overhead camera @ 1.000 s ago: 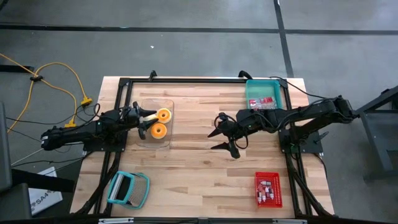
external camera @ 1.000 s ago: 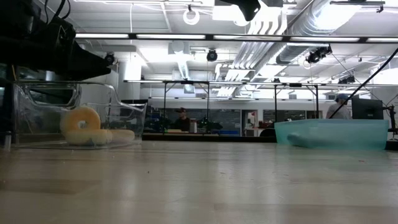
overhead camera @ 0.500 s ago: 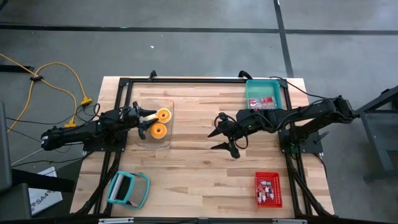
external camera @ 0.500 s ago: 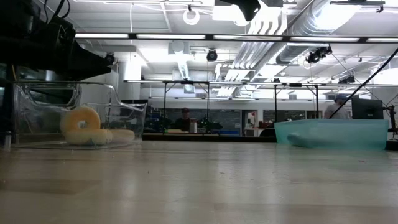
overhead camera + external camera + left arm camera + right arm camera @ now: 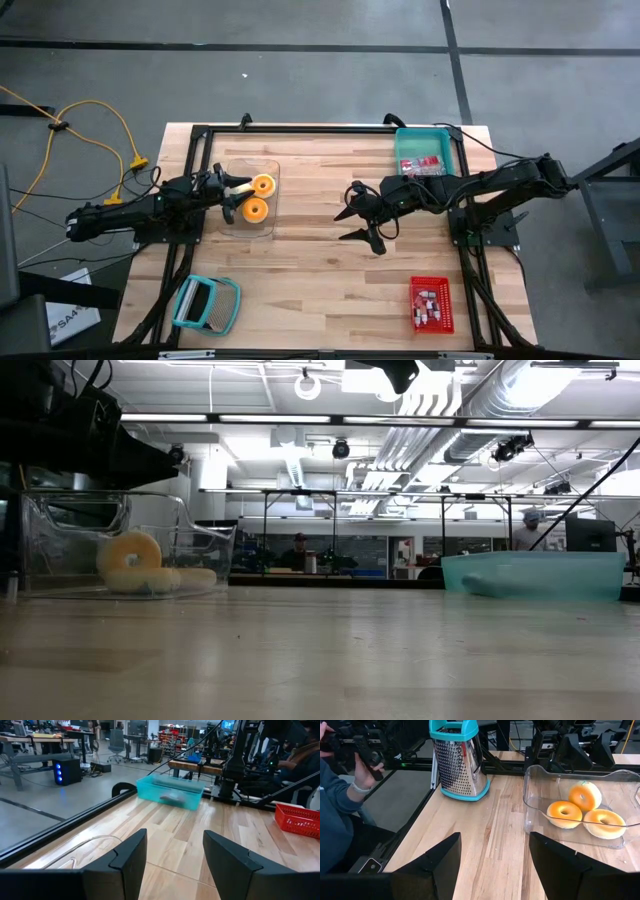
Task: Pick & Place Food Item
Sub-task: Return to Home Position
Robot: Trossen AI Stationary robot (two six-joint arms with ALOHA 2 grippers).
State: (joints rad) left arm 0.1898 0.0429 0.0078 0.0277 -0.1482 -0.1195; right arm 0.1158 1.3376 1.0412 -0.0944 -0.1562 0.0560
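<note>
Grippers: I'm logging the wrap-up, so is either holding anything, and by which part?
Nothing is held: the left gripper and right gripper are both open and empty.

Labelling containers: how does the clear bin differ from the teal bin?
The clear bin is see-through and holds three orange doughnuts; the teal bin is translucent and holds red-and-white items. The clear bin sits left on the table, the teal bin at a right corner. Both are open-topped.

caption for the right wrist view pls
Open right gripper faces a clear bin holding three doughnuts, a grater standing nearby.
</note>
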